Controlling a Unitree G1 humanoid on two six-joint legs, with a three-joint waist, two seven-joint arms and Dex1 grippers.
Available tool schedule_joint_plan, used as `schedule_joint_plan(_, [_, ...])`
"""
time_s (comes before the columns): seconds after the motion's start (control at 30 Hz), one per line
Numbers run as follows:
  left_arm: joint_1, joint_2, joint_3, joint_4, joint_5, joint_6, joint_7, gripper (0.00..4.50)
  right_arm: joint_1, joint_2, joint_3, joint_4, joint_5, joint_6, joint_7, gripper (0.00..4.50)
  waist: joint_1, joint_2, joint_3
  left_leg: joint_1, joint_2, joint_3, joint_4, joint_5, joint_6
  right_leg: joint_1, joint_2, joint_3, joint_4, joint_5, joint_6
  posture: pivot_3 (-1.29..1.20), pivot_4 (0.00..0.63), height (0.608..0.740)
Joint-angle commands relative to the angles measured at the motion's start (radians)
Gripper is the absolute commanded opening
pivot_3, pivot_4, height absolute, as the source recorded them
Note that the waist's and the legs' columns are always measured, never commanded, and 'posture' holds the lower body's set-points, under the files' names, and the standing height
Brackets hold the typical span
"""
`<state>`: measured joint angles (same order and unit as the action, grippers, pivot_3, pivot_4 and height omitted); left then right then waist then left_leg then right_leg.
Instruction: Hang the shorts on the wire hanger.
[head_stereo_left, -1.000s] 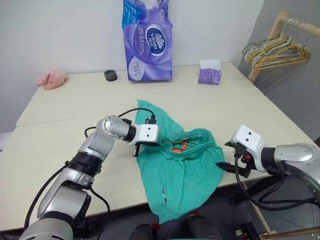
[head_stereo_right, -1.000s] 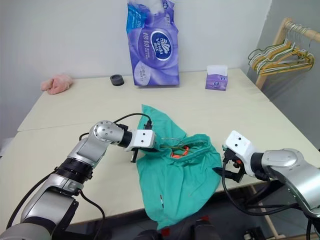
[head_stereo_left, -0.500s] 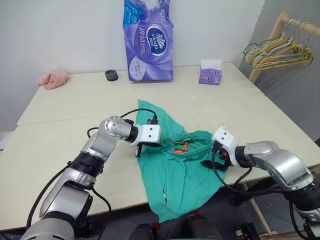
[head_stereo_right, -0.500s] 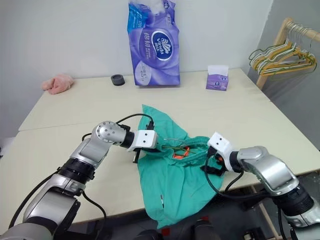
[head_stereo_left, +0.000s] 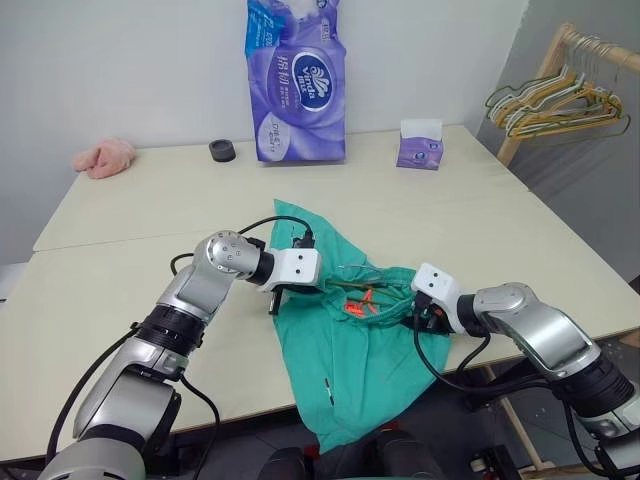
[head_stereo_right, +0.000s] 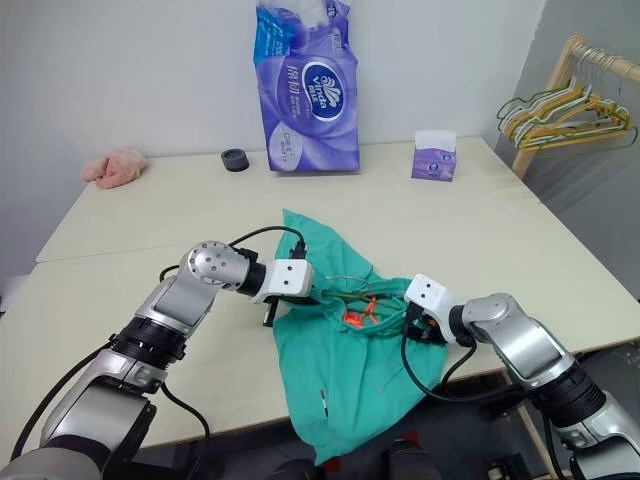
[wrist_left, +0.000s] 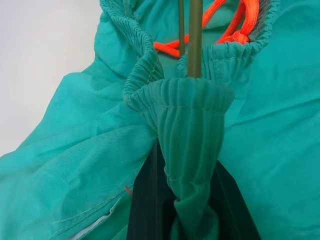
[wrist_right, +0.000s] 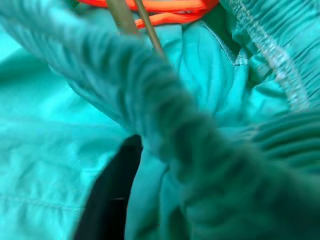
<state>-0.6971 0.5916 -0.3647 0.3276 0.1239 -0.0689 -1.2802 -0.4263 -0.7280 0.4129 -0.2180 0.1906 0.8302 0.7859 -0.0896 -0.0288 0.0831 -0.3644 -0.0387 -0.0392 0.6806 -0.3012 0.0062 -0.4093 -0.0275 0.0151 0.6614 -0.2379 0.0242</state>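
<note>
My left tool (head_stereo_left: 283, 296) is clamped on the shorts (head_stereo_left: 350, 350), low centre on the table (head_stereo_left: 120, 290). Its wrist view reveals the wire hanger (wrist_left: 194, 37). I cannot tell my right tool's (head_stereo_left: 412, 318) grip.

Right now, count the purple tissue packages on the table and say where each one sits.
2. The tall purple tissue pack stands at the table's far edge by the wall. The small purple tissue box sits to its right, near the far right corner. More may be hidden behind the tall pack.

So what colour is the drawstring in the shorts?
Bright orange drawstring, clearest in the left wrist view.
</note>
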Motion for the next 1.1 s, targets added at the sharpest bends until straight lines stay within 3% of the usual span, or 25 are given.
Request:
schedule_joint_plan(0.03, [-0.002, 0.009, 0.013, -0.036, -0.023, -0.003, -0.011, 0.0, -0.023, -0.003, -0.015, -0.049, -0.011, -0.014, 0.02, 0.7, 0.0, 0.0, 0.0, 0.0, 0.0, 0.0, 0.0, 0.0, 0.0, 0.0, 0.0, 0.0, 0.0, 0.0, 0.0, -0.17, 0.034, 0.74])
schedule_joint_plan(0.1, [0.0, 0.007, 0.015, -0.038, -0.028, -0.005, -0.013, 0.0, -0.024, -0.003, -0.018, -0.061, -0.014, -0.013, 0.027, 0.08, 0.0, 0.0, 0.0, 0.0, 0.0, 0.0, 0.0, 0.0, 0.0, 0.0, 0.0, 0.0, 0.0, 0.0, 0.0, -0.17, 0.034, 0.74])
schedule_joint_plan(0.3, [0.012, -0.021, 0.055, -0.047, -0.093, 0.039, -0.013, 0.0, -0.022, -0.008, -0.036, -0.115, -0.002, 0.012, 0.05, 0.03, 0.0, 0.001, -0.001, 0.0, 0.0, 0.0, 0.0, 0.0, 0.0, 0.0, 0.0, 0.0, 0.0, 0.0, 0.0, -0.17, 0.027, 0.74])
schedule_joint_plan(0.5, [0.012, -0.051, 0.157, -0.053, -0.228, 0.18, -0.002, 1.65, -0.007, -0.032, -0.066, -0.157, 0.01, 0.026, 0.064, 0.0, 0.0, 0.001, -0.001, 0.0, 0.0, 0.0, 0.0, 0.0, 0.0, 0.0, 0.0, 0.0, 0.0, 0.0, 0.0, -0.17, 0.023, 0.74])
schedule_joint_plan(0.67, [-0.005, 0.014, 0.211, -0.018, -0.31, 0.273, -0.084, 3.16, 0.016, -0.067, -0.103, -0.193, 0.026, 0.033, 0.082, 0.0, -0.001, 0.001, -0.001, 0.0, 0.0, 0.0, 0.0, 0.0, 0.0, 0.0, 0.0, 0.0, 0.0, 0.0, 0.0, -0.17, 0.023, 0.74])
schedule_joint_plan(0.97, [-0.054, 0.11, 0.194, 0.104, -0.299, 0.229, -0.215, 3.16, 0.05, -0.128, -0.17, -0.249, 0.079, 0.061, 0.106, 0.0, 0.002, 0.001, -0.002, 0.0, 0.0, 0.0, 0.0, 0.0, 0.0, 0.0, 0.0, 0.0, 0.0, 0.0, 0.0, -0.17, 0.023, 0.74])
schedule_joint_plan(1.1, [-0.073, 0.077, 0.161, 0.186, -0.233, 0.13, -0.188, 3.16, 0.059, -0.156, -0.188, -0.277, 0.098, 0.072, 0.116, 0.0, 0.003, 0.001, -0.002, 0.0, -0.001, 0.0, 0.0, 0.0, 0.0, 0.0, 0.0, 0.0, 0.0, 0.0, 0.0, -0.19, 0.024, 0.74])
